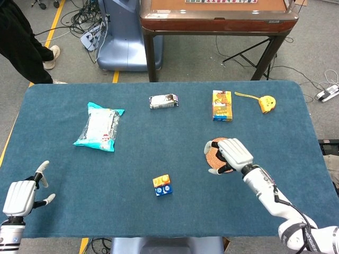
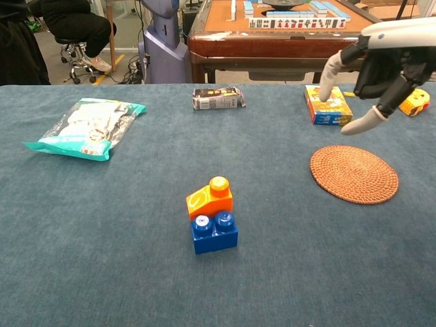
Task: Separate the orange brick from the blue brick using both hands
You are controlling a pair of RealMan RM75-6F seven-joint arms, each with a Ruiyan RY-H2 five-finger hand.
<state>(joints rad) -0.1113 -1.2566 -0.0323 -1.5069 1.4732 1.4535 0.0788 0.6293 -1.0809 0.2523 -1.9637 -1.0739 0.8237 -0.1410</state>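
The orange brick (image 1: 161,181) (image 2: 210,199) is joined to the blue brick (image 1: 163,189) (image 2: 214,233) near the table's front middle, the orange one on the far side. My right hand (image 1: 231,154) (image 2: 379,72) hovers over the woven coaster, to the right of the bricks, fingers spread and empty. At the table's front left corner my left hand (image 1: 21,193) stays low, open and empty, far from the bricks; only the head view shows it.
A round woven coaster (image 1: 213,146) (image 2: 354,174) lies under the right hand. Further back are a teal snack bag (image 1: 99,127) (image 2: 85,127), a small silver packet (image 1: 163,100) (image 2: 218,99), a yellow box (image 1: 222,105) (image 2: 328,105) and a yellow tape measure (image 1: 267,102) (image 2: 414,101).
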